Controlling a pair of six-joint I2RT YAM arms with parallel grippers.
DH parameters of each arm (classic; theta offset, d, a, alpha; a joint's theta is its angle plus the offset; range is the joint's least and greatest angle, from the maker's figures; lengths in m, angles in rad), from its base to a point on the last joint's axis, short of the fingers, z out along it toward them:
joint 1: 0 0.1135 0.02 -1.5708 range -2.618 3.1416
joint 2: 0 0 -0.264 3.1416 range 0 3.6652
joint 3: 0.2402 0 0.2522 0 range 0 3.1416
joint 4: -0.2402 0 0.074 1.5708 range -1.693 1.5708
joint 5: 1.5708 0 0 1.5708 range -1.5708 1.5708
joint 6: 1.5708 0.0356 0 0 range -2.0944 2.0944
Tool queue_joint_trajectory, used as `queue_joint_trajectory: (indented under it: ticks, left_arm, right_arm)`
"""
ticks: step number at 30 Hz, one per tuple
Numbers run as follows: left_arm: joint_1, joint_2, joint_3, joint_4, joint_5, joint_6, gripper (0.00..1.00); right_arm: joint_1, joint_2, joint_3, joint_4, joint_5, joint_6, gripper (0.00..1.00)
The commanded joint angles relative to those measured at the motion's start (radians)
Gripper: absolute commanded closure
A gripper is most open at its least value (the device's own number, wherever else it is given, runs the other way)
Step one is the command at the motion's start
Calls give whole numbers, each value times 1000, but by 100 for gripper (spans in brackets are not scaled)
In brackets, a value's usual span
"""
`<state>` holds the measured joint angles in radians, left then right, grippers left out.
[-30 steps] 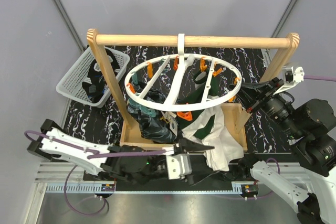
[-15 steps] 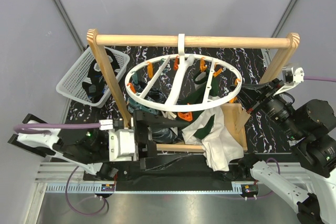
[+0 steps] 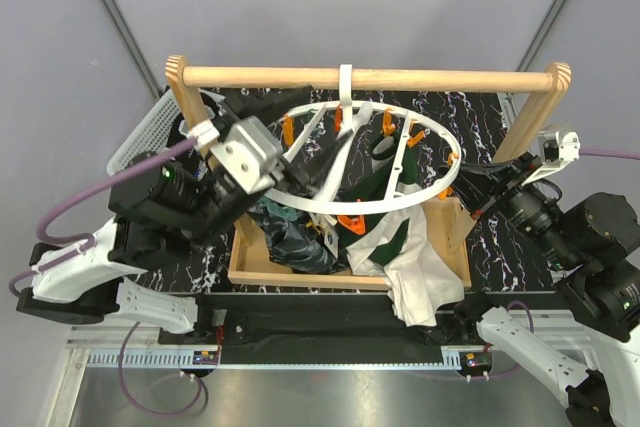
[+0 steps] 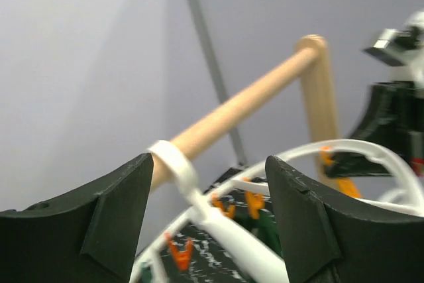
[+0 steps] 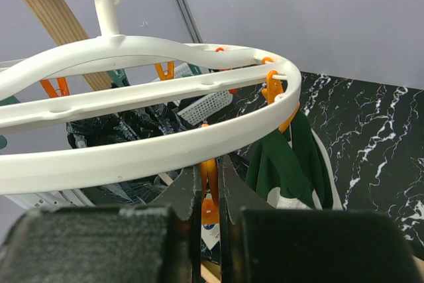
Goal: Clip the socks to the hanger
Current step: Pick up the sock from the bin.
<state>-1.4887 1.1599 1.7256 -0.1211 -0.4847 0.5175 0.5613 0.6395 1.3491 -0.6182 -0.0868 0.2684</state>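
The hanger (image 3: pixel 350 209), a white ring with orange pegs, hangs by its hook from the wooden rail (image 3: pixel 400 78). A dark green sock (image 3: pixel 385 175) hangs from its pegs and also shows in the right wrist view (image 5: pixel 285 157). A mottled teal-grey sock (image 3: pixel 290 239) lies under the ring. My left gripper (image 3: pixel 287 109) is raised at the ring's far left, open and empty; its view shows the hook and ring (image 4: pixel 218 230) between the fingers. My right gripper (image 5: pixel 211 183) is shut on an orange peg (image 5: pixel 210 193) at the ring's right rim (image 3: pixel 468 197).
A white mesh basket (image 3: pixel 150 132) with dark pieces stands at the back left, partly hidden by my left arm. A white cloth with green (image 3: pixel 420 267) drapes over the wooden frame's front bar. The frame's uprights (image 3: pixel 525 117) flank the ring.
My left arm has swung up from low at the front edge to the ring's far left. The ring has tilted slightly. My right gripper has stayed at the right rim.
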Motion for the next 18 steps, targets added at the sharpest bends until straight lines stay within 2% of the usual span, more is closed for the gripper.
queue_joint_trajectory:
  ticks: [1,5,9,13,14,16,18]
  left_arm:
    - [93,4,101,18,-31,47,26]
    - [204,9,169,18,6,58,25]
    - [290,53,268,-29,-61,67,24]
    - [375,38,270,-11,-133,39,25]
    - [443,40,272,4,-214,27,26]
    - [479,56,285,-35,-224,-22,28]
    - [600,66,328,-122,-221,-130,29]
  right_arm:
    - [3,2,-10,-74,33,12,100]
    - [3,2,-16,-72,25,15,100]
    - [3,2,-19,-69,13,23,100]
    - [3,-1,-21,-75,9,25,100]
    - [3,-3,-22,-81,7,25,100]
    - [3,-4,-21,-84,4,26,100]
    - [3,-6,-18,-95,5,26,100]
